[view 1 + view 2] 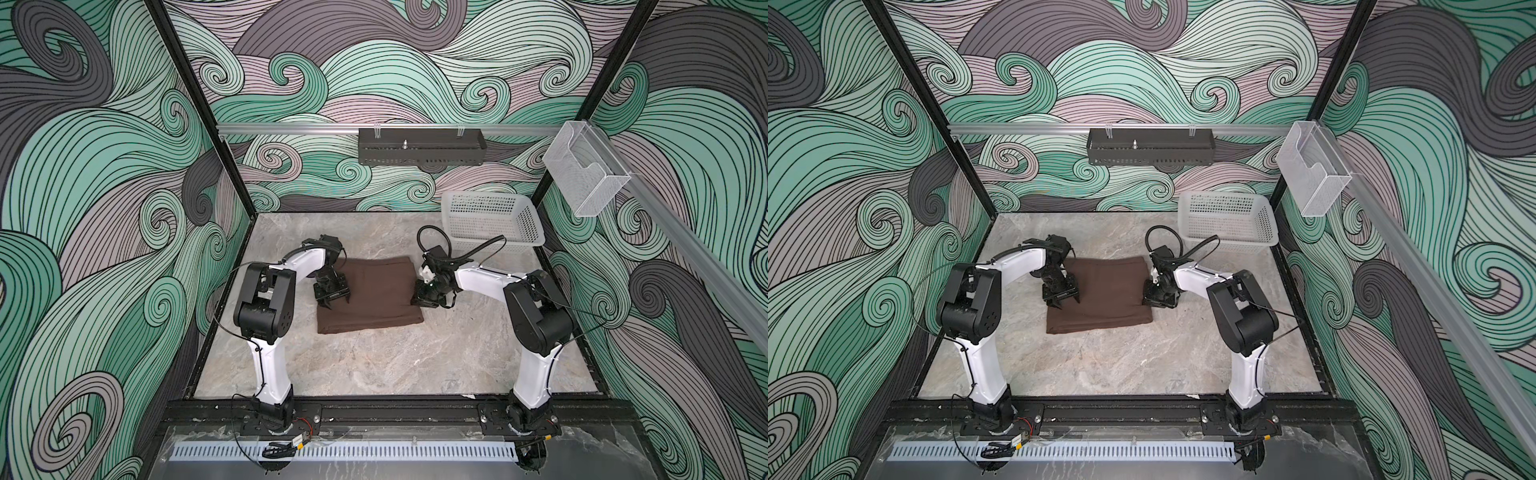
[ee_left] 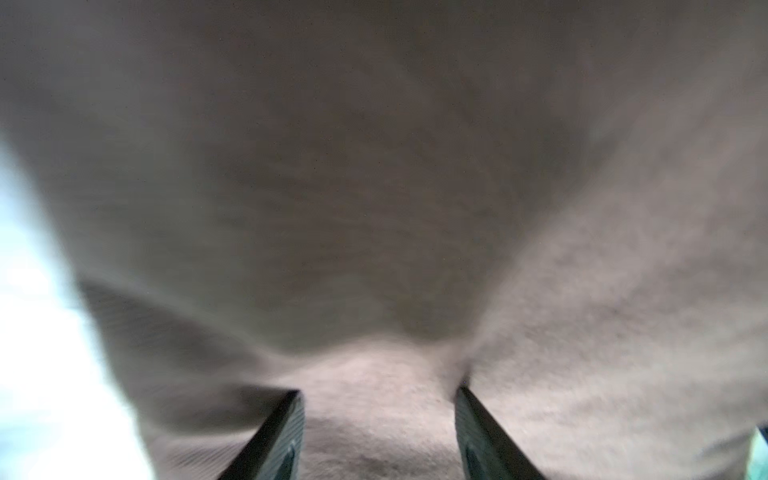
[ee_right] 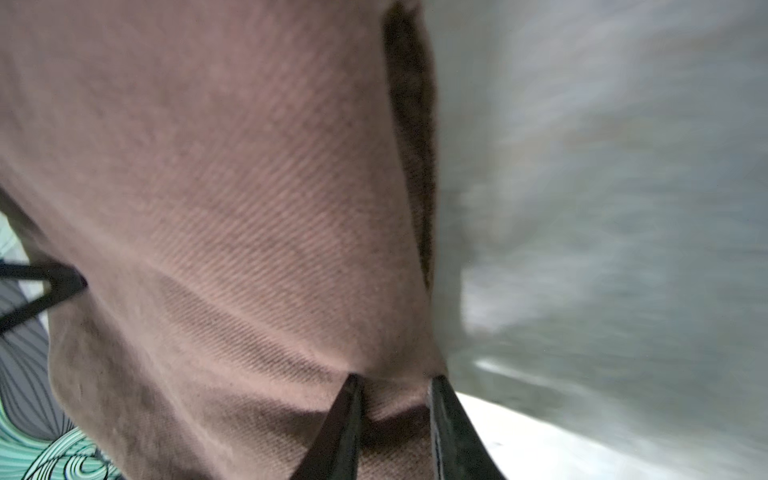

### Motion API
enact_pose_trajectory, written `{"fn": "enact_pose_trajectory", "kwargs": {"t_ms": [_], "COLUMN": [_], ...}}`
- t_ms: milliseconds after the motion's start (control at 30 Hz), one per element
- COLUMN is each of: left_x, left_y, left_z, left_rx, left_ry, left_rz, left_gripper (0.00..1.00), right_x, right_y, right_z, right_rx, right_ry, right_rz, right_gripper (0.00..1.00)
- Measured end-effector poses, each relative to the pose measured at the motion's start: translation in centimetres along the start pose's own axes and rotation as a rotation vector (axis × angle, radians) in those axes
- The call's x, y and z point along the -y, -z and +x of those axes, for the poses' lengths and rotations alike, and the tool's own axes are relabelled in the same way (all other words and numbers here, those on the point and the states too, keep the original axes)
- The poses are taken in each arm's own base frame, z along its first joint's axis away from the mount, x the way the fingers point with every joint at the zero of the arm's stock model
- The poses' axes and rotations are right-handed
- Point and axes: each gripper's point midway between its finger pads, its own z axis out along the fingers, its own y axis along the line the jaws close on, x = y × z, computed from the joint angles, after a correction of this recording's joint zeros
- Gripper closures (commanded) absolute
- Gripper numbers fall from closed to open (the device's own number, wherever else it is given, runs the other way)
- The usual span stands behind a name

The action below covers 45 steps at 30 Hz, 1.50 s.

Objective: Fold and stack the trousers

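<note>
The trousers [image 1: 374, 295] [image 1: 1108, 291] lie folded into a flat brown packet on the grey marbled tabletop [image 1: 374, 365]. The white mesh basket [image 1: 486, 216] [image 1: 1225, 216] stands in the far corner. The packet is well apart from it, toward the arm bases and toward the left arm's side.

The left tool [image 1: 336, 302] [image 1: 1068, 302] is on the edge of the packet that is farthest from the basket. In the left wrist view this tool [image 2: 378, 392] has its two fingers spread, and the tips rest on the cloth. Loose cloth lies between them, but they do not press it.

The right tool [image 1: 419, 301] [image 1: 1148, 299] is at the edge of the packet nearest to the basket. In the right wrist view this tool [image 3: 395, 380] has its fingers close together, and a small ridge of brown cloth lies between them, not pinched. The creases in the cloth run toward the tips. Beside this edge the bare tabletop shows, blurred.
</note>
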Motion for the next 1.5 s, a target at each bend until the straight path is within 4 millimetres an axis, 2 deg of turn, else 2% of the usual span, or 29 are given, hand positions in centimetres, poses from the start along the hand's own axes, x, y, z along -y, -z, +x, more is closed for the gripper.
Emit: {"fn": "enact_pose_trajectory", "kwargs": {"t_ms": [133, 233, 333, 433, 467, 533, 567, 633, 700, 900, 1000, 1133, 1267, 1500], "left_x": [-3.1, -3.7, -2.8, -1.5, -1.0, 0.1, 0.8, 2.2, 3.4, 5.6, 6.2, 6.9, 6.9, 6.6], "left_y": [1.7, 4.1, 8.1, 11.9, 13.0, 14.1, 14.4, 14.0, 12.6, 6.5, 3.5, 0.4, -1.6, -2.3], "left_z": [-1.4, -1.8, -1.6, -0.5, 0.0, 1.0, 1.5, 2.5, 3.5, 6.0, 6.4, 5.8, 4.9, 3.5], "left_rx": [0.043, 0.095, 0.194, 0.298, 0.326, 0.357, 0.365, 0.362, 0.342, 0.247, 0.207, 0.184, 0.18, 0.147], "left_ry": [0.021, 0.013, -0.021, -0.062, -0.08, -0.112, -0.131, -0.166, -0.2, -0.23, -0.219, -0.192, -0.171, -0.138], "left_rz": [-0.076, -0.083, -0.036, 0.024, 0.042, 0.067, 0.075, 0.083, 0.076, 0.031, 0.004, -0.016, -0.039, -0.087], "left_gripper": [0.35, 0.31, 0.25, 0.18, 0.13, 0.03, 0.01, 0.01, 0.01, 0.01, 0.01, 0.01, 0.01, 0.02], "right_x": [-2.2, -3.6, -5.1, -7.1, -7.7, -8.8, -9.0, -9.0, -8.6, -5.6, -5.1, -5.4, -5.9, -6.4], "right_y": [-0.1, 1.3, 4.7, 9.8, 11.5, 14.5, 15.6, 16.8, 16.7, 12.9, 12.1, 12.0, 11.8, 11.5], "right_z": [0.4, -0.3, -1.7, -2.6, -2.7, -2.3, -1.8, -0.5, 1.0, 5.2, 6.7, 7.7, 8.2, 8.7], "right_rx": [-0.012, 0.017, 0.106, 0.239, 0.287, 0.38, 0.421, 0.485, 0.529, 0.556, 0.59, 0.657, 0.709, 0.75], "right_ry": [0.02, 0.039, 0.082, 0.154, 0.181, 0.24, 0.269, 0.325, 0.381, 0.52, 0.584, 0.649, 0.706, 0.766], "right_rz": [-0.021, -0.026, -0.033, -0.07, -0.086, -0.123, -0.134, -0.144, -0.147, -0.105, -0.103, -0.126, -0.136, -0.137], "right_gripper": [0.63, 0.6, 0.6, 0.6, 0.6, 0.6, 0.61, 0.61, 0.61, 0.55, 0.54, 0.54, 0.53, 0.53]}}
